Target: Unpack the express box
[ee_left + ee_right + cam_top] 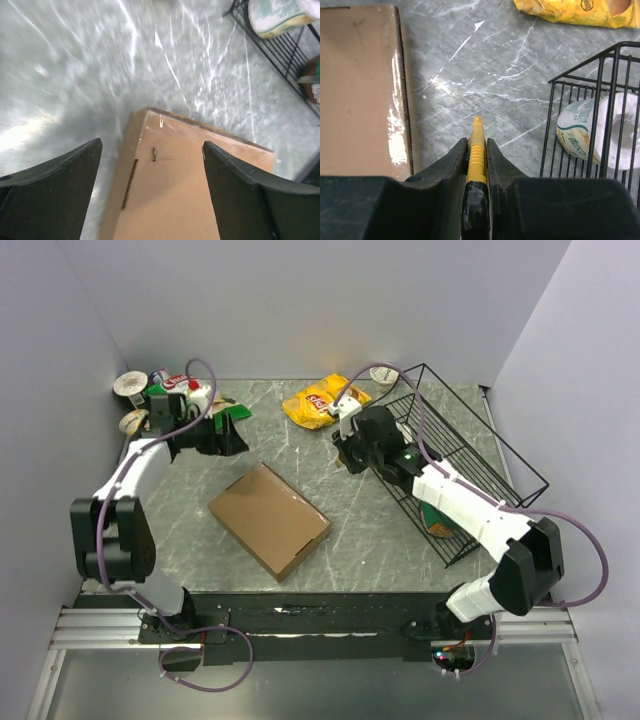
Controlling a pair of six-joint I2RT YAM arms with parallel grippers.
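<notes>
The express box (268,520) lies flat and closed in the middle of the table, turned at an angle. My left gripper (228,443) hovers beyond its far left corner, open and empty. In the left wrist view the gripper (151,145) has its jaws wide apart above the box (185,185). My right gripper (346,454) is to the far right of the box, between it and the wire basket. In the right wrist view it (477,144) is shut on a yellow and black cutter-like tool (478,127) that points at the table beside the box's edge (360,90).
A black wire basket (470,455) stands on the right with a paper cup (580,132) lying in it. A yellow snack bag (320,402) lies at the back. Cups, bottles and a green packet (170,395) crowd the back left corner. Walls close three sides.
</notes>
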